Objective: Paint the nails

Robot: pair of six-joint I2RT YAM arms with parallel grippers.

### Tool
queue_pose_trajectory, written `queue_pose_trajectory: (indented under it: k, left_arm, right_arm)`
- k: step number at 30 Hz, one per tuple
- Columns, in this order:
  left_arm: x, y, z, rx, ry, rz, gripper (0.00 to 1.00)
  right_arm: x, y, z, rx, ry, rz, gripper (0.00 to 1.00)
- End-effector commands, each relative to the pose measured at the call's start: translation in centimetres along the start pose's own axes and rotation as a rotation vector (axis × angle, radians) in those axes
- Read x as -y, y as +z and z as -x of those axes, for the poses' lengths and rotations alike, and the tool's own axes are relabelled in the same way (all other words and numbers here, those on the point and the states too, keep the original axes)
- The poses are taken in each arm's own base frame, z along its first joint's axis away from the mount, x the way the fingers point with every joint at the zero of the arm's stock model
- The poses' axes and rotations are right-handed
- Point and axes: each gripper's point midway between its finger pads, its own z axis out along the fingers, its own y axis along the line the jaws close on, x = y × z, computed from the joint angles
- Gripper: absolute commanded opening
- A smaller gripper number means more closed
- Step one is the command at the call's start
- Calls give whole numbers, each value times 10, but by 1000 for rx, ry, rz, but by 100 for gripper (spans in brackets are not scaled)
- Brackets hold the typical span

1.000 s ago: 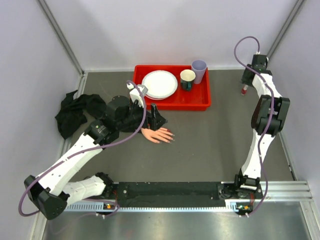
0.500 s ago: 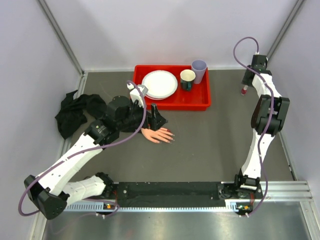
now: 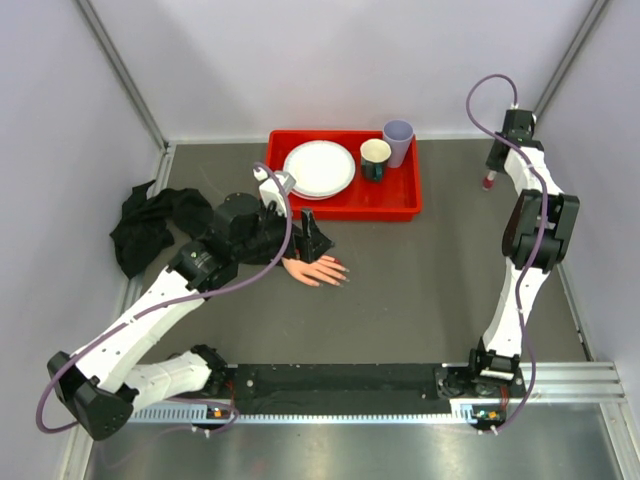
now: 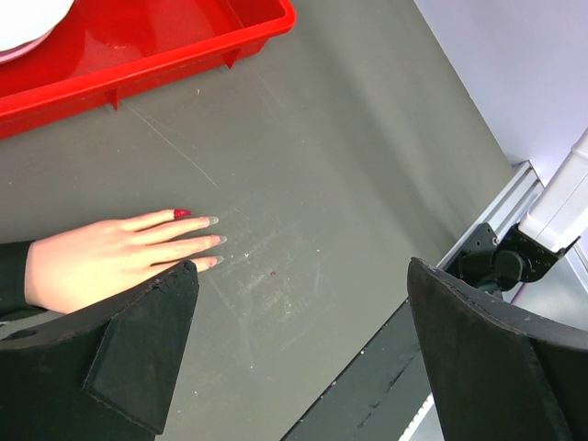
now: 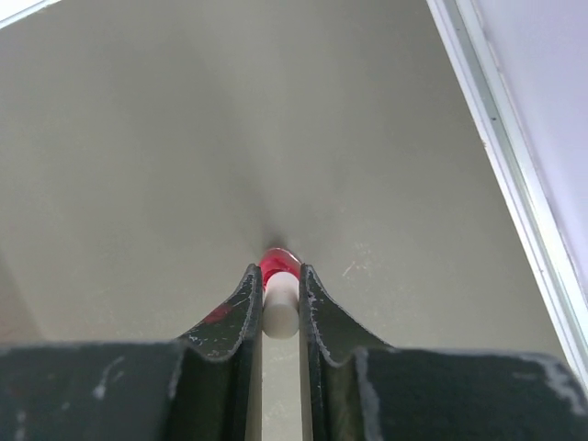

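Right end effector (image 5: 278, 276) pinching bottle (image 5: 280, 312) by table edge (image 5: 487, 138), left end effector (image 4: 301, 271) spread beside mannequin hand (image 4: 96, 265) — open tabletop (image 3: 420, 280) between

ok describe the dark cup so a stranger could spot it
Find the red tray at the far edge of the table. Right of its white plate stand two cups. The dark cup is next to the plate, pale inside, unlike the lilac cup in the corner.

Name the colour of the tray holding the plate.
The tray is red; top external view shows it best.
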Motion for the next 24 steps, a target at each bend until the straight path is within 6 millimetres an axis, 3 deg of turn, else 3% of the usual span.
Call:
queue_pose_trajectory:
  k: [1, 3, 5, 6, 7, 8, 9, 10, 11, 13, 14, 15, 17, 20, 22, 23, 24]
  left_arm:
    - [5, -4, 2, 18, -1, -14, 99]
    - [5, 0, 3, 21, -1, -24, 99]
    - [7, 6, 2, 11, 0, -37, 97]
    - [11, 8, 5, 17, 6, -59, 96]
    - [14, 12, 2, 0, 8, -85, 96]
    - [18, 13, 3, -1, 16, -110, 95]
    - [21, 16, 4, 1, 24, -127, 95]
    - [26, 21, 5, -1, 33, -164, 94]
    - [28, 23, 7, 4, 52, -181, 94]
    - [35, 30, 8, 4, 85, -231, 95]
    - [40, 30, 3, -8, 124, -284, 94]
    - [44, 32, 2, -4, 146, -319, 94]
    - [55, 32, 3, 64, 241, -419, 89]
    - [64, 25, 7, 168, 363, -488, 90]
    - [68, 21, 5, 181, 418, -522, 90]
    - [68, 22, 3, 187, 468, -534, 90]
    - [70, 21, -3, 169, 495, -563, 90]
  right_arm:
    - [9, -35, 21, 51, -5, -50, 0]
    - [3, -57, 22, 70, -13, -57, 0]
    - [0, -89, 13, 56, -26, -53, 0]
    - [-11, -101, 7, 50, -43, -33, 0]
    - [-14, -107, -13, 11, -63, -20, 0]
    - [-15, -135, -12, 22, -68, -5, 0]
    - [-22, -145, -22, 10, -82, 19, 0]
    - [-32, -156, -44, -24, -112, 55, 0]
    - [-31, -182, -44, -3, -112, 69, 0]
    - [-48, -208, -72, -36, -161, 134, 0]
    - [-48, -232, -69, 2, -161, 164, 0]
    - [-49, -244, -79, -18, -178, 186, 0]
    - [-79, -273, -102, -35, -229, 341, 0]
    - [-131, -340, -128, -62, -299, 650, 0]
    - [-150, -376, -137, -56, -346, 769, 0]
    - [-167, -399, -153, -76, -414, 846, 0]
    - [-175, -415, -153, -70, -437, 888, 0]
